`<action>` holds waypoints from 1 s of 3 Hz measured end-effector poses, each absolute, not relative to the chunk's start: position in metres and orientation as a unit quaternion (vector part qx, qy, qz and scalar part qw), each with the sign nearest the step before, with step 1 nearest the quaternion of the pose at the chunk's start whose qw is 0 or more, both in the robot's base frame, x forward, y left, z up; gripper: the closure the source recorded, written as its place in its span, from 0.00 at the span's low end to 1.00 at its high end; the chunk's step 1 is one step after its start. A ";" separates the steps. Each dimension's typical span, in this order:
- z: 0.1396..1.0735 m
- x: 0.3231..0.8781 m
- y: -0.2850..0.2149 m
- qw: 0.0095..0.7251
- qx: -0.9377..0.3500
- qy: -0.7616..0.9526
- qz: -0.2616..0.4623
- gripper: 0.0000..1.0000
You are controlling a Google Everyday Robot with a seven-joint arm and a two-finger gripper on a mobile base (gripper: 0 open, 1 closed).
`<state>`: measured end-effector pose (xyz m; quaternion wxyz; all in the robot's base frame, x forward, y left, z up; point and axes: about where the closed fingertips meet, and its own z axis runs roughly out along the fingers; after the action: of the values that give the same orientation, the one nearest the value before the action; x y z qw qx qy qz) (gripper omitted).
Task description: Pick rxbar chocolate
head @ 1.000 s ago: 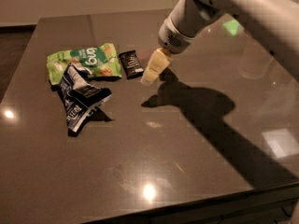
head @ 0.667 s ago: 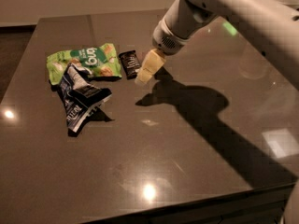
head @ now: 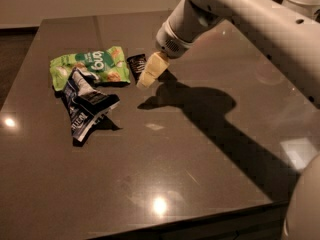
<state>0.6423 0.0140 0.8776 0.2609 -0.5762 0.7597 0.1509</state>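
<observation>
The rxbar chocolate (head: 135, 65) is a small flat black bar wrapper with white lettering, lying on the dark table just right of the green bag. My gripper (head: 146, 81) comes down from the upper right on a white arm. Its cream-coloured fingers (head: 152, 69) overlap the bar's right edge and hide part of it. The fingertips sit just below and right of the bar, close to the tabletop.
A green snack bag (head: 90, 65) lies left of the bar. A wrinkly dark blue and white bag (head: 85, 104) lies in front of the green one. The dark glossy table (head: 165, 159) stretches to the front edge and right, with the arm's shadow across it.
My gripper has moved left and slightly down toward the bar, from right of it to overlapping its right edge. The bags and the bar have not moved.
</observation>
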 end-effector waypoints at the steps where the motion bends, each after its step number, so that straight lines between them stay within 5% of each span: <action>1: 0.876 0.650 0.023 0.263 -0.588 0.749 0.159 0.00; 3: 0.863 0.659 0.042 0.253 -0.603 0.738 0.165 0.00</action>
<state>0.6594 0.0421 0.8627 0.2532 -0.6027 0.7385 0.1654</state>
